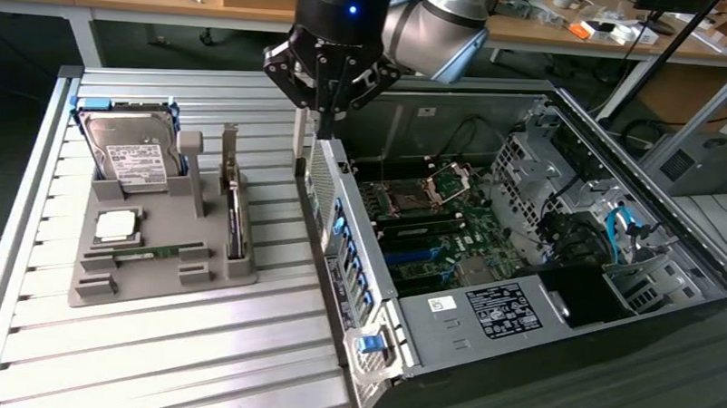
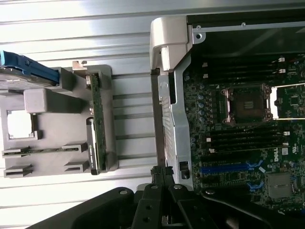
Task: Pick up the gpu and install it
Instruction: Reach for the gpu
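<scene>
- The black jaws of the arm are closed right up, tip against tip, with nothing between them.
- They hang above the rear wall of the open silver and black computer case [image 1: 456, 330], which lies on its side on the ribbed metal counter [image 1: 152, 369].
- The gpu [image 1: 233, 219], a thin flat dark card seen edge-on, stands well apart from the jaws and lower than them, towards the exterior view's left. Bare counter lies between it and the case.
- It sits upright in a slot along the near side of a grey moulded plastic holder [image 1: 156, 251]. The wrist view shows its long narrow edge [image 2: 96, 138] facing up.
- A silver hard drive with a white label [image 1: 129, 150] stands at the far side of the holder from the jaws.
- I judge the card light and stiff but delicate, with exposed parts on its faces and a connector edge down in the slot.
- A pinch across its thin upper edge, near the middle of its length, looks soundest for keeping it from tipping.
</scene>
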{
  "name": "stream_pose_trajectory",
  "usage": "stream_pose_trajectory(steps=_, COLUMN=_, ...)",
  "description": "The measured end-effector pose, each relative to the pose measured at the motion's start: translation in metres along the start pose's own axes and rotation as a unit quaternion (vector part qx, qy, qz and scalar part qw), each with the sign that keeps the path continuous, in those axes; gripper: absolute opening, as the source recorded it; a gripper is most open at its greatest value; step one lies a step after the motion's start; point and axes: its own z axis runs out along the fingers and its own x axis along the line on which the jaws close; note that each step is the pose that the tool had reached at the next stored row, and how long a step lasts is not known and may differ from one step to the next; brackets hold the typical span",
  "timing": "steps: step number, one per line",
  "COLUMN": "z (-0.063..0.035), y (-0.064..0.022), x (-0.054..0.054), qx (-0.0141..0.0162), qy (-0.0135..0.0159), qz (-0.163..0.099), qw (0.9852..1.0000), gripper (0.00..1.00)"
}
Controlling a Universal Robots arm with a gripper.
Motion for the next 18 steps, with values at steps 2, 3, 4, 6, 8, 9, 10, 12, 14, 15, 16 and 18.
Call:
stream_pose_trajectory(steps=2, z=-0.0001, y=-0.0001, x=0.002, qx=0.0, qy=0.0, qz=0.0, qw=1.0, gripper=0.1)
stream_pose_trajectory(steps=3, z=-0.0001, y=-0.0002, x=0.003, qx=0.0, qy=0.0, qz=0.0, qw=1.0, gripper=0.1)
stream_pose_trajectory(steps=4, z=-0.0001, y=-0.0003, x=0.004, qx=0.0, qy=0.0, qz=0.0, qw=1.0, gripper=0.1)
stream_pose_trajectory(steps=6, z=-0.0002, y=-0.0004, x=0.006, qx=0.0, qy=0.0, qz=0.0, qw=1.0, gripper=0.1)
stream_pose_trajectory(steps=8, z=-0.0003, y=-0.0006, x=0.007, qx=0.0, qy=0.0, qz=0.0, qw=1.0, gripper=0.1)
stream_pose_trajectory(steps=9, z=-0.0003, y=-0.0006, x=0.008, qx=0.0001, qy=0.0, qz=0.0, qw=1.0, gripper=0.1)
stream_pose_trajectory(steps=10, z=-0.0003, y=-0.0007, x=0.009, qx=0.0, qy=0.0, qz=0.0, qw=1.0, gripper=0.1)
stream_pose_trajectory(steps=12, z=-0.0003, y=-0.0008, x=0.011, qx=0.0, qy=0.0, qz=0.0, qw=1.0, gripper=0.1)
stream_pose_trajectory(steps=14, z=-0.0003, y=-0.001, x=0.013, qx=0.0, qy=0.0, qz=0.0, qw=1.0, gripper=0.1)
stream_pose_trajectory(steps=15, z=-0.0004, y=-0.001, x=0.014, qx=0.0, qy=0.0, qz=0.0, qw=1.0, gripper=0.1)
stream_pose_trajectory(steps=16, z=-0.0004, y=-0.0011, x=0.015, qx=0.0, qy=0.0, qz=0.0, qw=1.0, gripper=0.1)
stream_pose_trajectory(steps=18, z=-0.0004, y=-0.0013, x=0.017, qx=0.0, qy=0.0, qz=0.0, qw=1.0, gripper=0.1)
